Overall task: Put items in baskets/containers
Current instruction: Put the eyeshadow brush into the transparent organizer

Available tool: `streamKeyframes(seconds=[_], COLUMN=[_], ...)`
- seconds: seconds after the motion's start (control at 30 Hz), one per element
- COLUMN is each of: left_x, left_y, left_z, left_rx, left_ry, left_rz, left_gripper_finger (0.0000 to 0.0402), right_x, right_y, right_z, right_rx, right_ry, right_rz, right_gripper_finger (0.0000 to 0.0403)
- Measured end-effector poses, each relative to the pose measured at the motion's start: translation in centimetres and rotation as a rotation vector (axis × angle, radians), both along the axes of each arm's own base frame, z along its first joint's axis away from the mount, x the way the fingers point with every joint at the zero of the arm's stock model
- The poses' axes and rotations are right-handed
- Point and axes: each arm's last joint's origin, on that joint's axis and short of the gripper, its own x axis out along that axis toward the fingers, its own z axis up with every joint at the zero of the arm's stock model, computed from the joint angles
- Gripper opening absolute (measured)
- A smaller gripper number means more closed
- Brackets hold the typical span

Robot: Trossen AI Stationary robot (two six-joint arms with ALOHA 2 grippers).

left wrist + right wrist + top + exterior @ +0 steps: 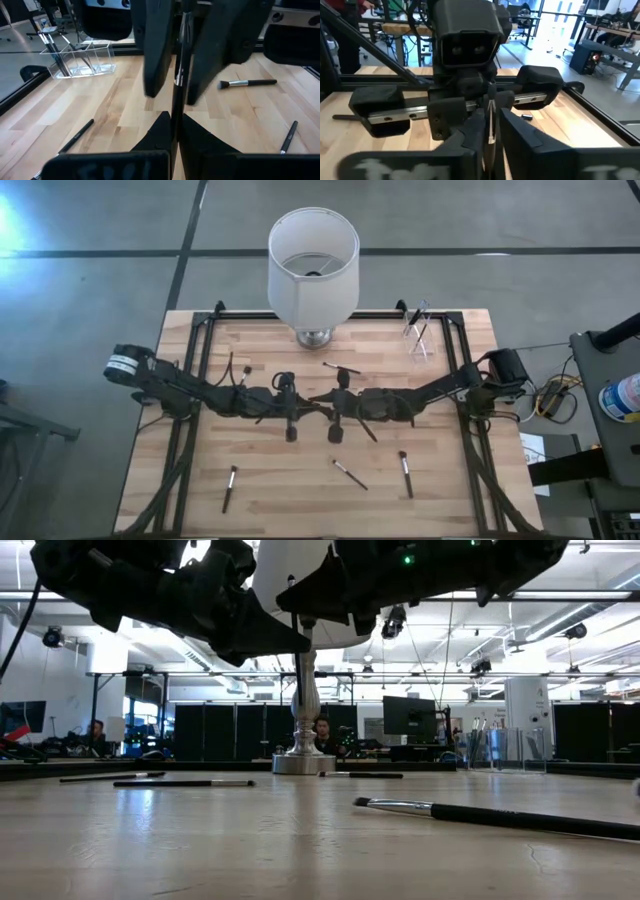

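My two grippers meet above the table's middle, in front of the lamp. My left gripper [303, 402] [176, 127] is shut on a thin dark-handled brush [177, 95] that stands upright between my two grippers. My right gripper is open. Its fingers [155, 55] stand close on either side of the brush's silvery ferrule [491, 122]. Other brushes lie flat on the wood [340, 366] [229, 488] [350, 474] [406, 474]. The small clear container [418, 332] [80, 62] stands at the far right corner with a few brushes upright in it. My left gripper pinches the brush's dark handle [175, 117] between its two fingers. It comes level from the table's left, with the fingers lying across the brush. The brush is lifted clear of the table, and its ferrule end points up.
The big white lampshade [313, 265] on its metal base [303, 762] stands at the far middle, just behind both grippers. Black frame rails [190, 370] run along the table's left, right and far sides. Bare wood [290, 480] lies between the loose brushes near the front edge.
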Motion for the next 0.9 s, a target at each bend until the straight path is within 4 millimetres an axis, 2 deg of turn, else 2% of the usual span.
streamKeyframes(seconds=[0.1,0.3,0.47,0.6,0.7,0.9], left_x=[0.0,0.0,-0.3,-1.1,-2.0,-3.7], left_y=[0.0,0.1,0.2,0.3,0.5,0.6], left_z=[0.0,0.1,0.2,0.2,0.3,1.0], left_rx=[-0.003,-0.035,-0.036,-0.021,-0.02,-0.039], left_ry=[0.001,-0.009,-0.014,-0.016,-0.029,-0.115], left_rz=[0.001,0.048,0.069,0.061,0.047,0.013], left_gripper_finger=[0.002,0.0059,0.0078,0.0081,0.0081,0.0069], right_x=[-0.1,-0.3,-1.5,-4.3,-7.4,-13.8], right_y=[0.0,0.0,-0.4,-1.5,-2.9,-8.0], right_z=[-0.1,-0.1,1.2,2.8,3.5,3.4], right_rx=[-0.02,-0.036,-0.06,-0.056,-0.068,-0.037], right_ry=[0.004,0.014,0.023,-0.021,-0.03,-0.025], right_rz=[0.004,0.005,-0.037,-0.098,-0.231,-0.631], right_gripper_finger=[0.0019,0.0015,0.0014,0.0013,0.0013,0.0012])
